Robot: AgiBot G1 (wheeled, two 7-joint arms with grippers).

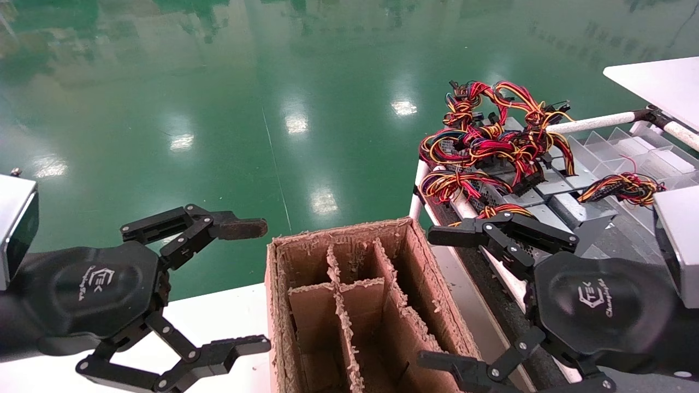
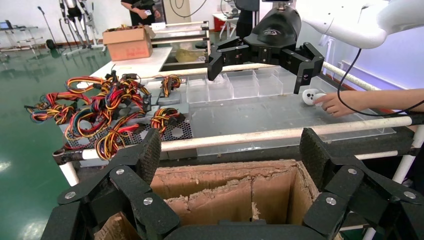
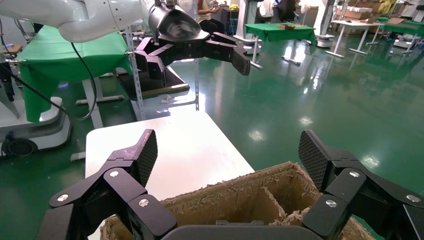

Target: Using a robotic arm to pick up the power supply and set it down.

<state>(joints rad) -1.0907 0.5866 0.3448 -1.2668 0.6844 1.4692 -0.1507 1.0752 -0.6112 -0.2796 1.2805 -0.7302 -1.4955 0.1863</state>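
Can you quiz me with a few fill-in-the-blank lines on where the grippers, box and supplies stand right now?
1. Both the left gripper and the right gripper have their fingers ____.
2. The cardboard box between them is split by ____ dividers.
3. The power supply lies on the rack to the robot's ____.
4. The floor is ____.

Missing words: open; cardboard; right; green

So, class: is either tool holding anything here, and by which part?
Nothing is held. The left tool and right tool are both open and empty beside the cardboard box.
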